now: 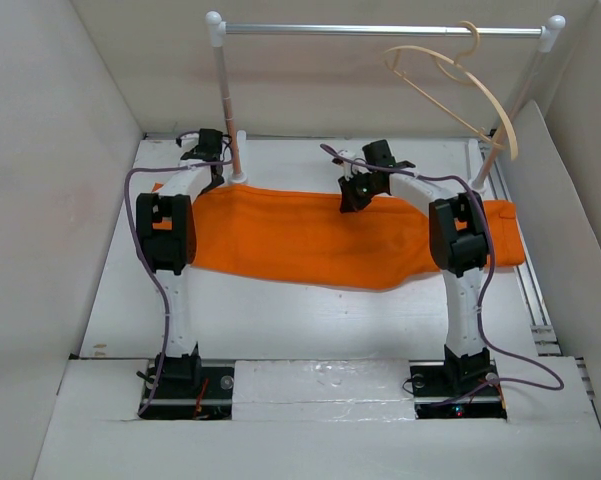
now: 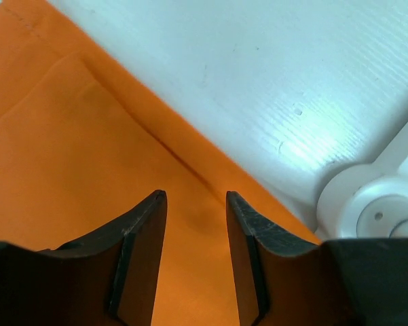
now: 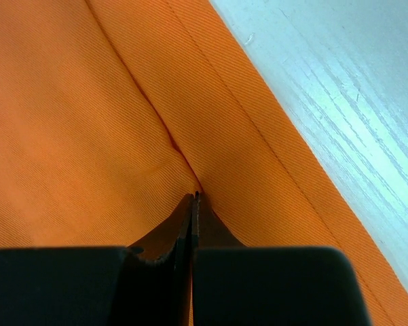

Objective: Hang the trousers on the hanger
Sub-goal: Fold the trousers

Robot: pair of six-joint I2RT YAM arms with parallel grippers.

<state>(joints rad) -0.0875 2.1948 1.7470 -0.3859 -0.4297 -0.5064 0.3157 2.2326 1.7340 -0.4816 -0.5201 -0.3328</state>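
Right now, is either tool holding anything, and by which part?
The right tool pinches a fold of the trousers near their far edge; the left tool is open, holding nothing.

Left gripper (image 2: pixel 195 195) parted, right gripper (image 3: pixel 193 197) closed

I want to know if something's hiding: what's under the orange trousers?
The trousers lie spread on the white table, which shows beside them. The part of the table beneath is covered by fabric, so anything lying there cannot be seen.
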